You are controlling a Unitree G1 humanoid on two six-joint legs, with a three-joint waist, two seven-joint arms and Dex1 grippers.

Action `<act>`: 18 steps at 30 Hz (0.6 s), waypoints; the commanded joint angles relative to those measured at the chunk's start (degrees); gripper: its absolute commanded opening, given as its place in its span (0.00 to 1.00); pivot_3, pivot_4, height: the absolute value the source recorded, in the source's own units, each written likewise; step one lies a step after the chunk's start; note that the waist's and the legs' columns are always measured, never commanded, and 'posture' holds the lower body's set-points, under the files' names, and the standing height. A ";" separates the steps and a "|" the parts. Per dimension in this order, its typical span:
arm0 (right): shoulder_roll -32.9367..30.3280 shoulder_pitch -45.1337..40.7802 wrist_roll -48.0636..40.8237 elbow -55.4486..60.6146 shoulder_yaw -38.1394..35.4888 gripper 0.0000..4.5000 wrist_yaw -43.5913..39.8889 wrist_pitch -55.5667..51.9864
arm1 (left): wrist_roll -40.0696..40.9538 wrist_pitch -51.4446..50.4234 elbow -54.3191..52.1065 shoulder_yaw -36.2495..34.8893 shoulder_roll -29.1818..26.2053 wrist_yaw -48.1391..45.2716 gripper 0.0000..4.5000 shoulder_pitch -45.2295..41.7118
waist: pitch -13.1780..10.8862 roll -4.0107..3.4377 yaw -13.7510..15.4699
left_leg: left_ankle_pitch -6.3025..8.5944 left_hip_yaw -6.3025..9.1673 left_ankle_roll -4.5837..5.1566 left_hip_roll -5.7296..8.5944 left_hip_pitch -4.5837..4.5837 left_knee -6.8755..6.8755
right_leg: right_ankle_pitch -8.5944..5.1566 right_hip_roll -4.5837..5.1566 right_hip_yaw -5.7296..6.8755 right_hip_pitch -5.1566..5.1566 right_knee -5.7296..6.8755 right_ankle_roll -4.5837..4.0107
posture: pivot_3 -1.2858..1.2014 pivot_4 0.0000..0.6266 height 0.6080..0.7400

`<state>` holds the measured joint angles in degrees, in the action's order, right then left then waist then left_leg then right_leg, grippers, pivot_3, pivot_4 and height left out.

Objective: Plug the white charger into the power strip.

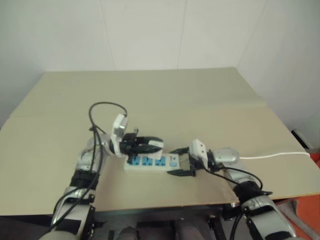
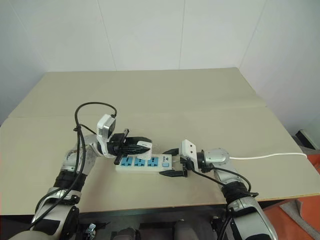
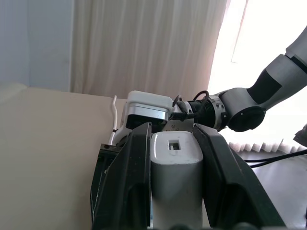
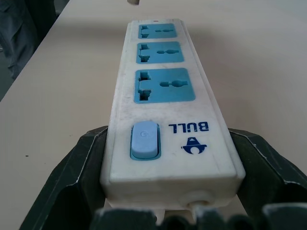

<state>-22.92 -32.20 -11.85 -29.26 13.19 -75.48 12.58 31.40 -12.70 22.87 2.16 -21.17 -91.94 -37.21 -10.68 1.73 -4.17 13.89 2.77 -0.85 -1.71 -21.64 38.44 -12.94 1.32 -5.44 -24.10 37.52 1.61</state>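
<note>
Not plugged in yet. The left pincer [image 2: 142, 146] is clamped on the charger [image 2: 145, 146], held just above the strip [image 2: 144, 163] near the surface's [image 2: 150, 95] front edge. The right pincer [image 2: 171, 162] brackets the strip's switch end. Seating the charger remains.

A beige table [image 2: 165, 95] with a faint seam across its top carries the power strip [image 2: 144, 164], which lies flat near the front edge, its three blue socket faces up. The strip's thin white cable [image 2: 270, 156] trails off the table's right side.
</note>
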 commanded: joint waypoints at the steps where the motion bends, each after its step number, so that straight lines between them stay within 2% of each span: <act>1: 0.33 1.26 2.03 1.55 1.69 0.76 0.31 -1.11 | 0.54 4.48 2.04 1.86 0.54 -0.56 0.23 -0.04 | 0.00 0.00 -0.01 | 0.00 -0.01 0.00 0.00 0.01 0.00 | 0.00 0.00 0.00 0.00 0.01 0.00 | 0.52 0.24 1.00; 18: 0.02 2.55 2.49 4.06 1.84 0.76 1.22 -2.50 | 0.87 9.95 10.02 3.39 2.98 -0.56 0.23 -1.42 | 0.00 0.00 -0.01 | 0.00 0.00 0.00 0.00 -0.01 -0.01 | -0.10 -0.02 -0.01 -0.02 -0.01 0.16 | 0.52 0.24 1.00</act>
<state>-22.98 -30.65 -11.28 -26.12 13.20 -74.16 10.75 31.53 -3.83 33.04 5.17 -18.59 -92.12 -37.45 -10.68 1.73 -4.19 13.89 2.76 -0.85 -1.71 -21.65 38.42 -13.05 1.30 -5.45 -24.11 37.51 1.77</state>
